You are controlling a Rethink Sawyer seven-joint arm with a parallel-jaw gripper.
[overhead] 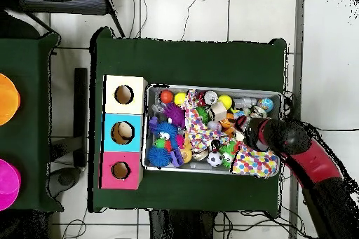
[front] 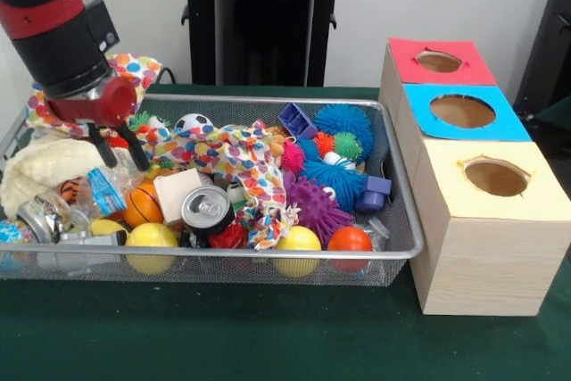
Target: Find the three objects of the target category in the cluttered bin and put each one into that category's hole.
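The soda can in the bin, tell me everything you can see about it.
The soda can is silver aluminium, lying tilted so its top with the pull tab faces the front camera; its body is mostly hidden. It sits near the front wall of the bin, beside a pale wooden block and the confetti-patterned cloth, above a yellow ball. The gripper is not touching it.

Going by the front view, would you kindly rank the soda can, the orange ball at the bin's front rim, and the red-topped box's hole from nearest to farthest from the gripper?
1. Soda can, bin's middle front, nearest the gripper.
2. Orange ball, toward the bin's box-side end.
3. The hole in the red-topped box, outside the bin, farthest.
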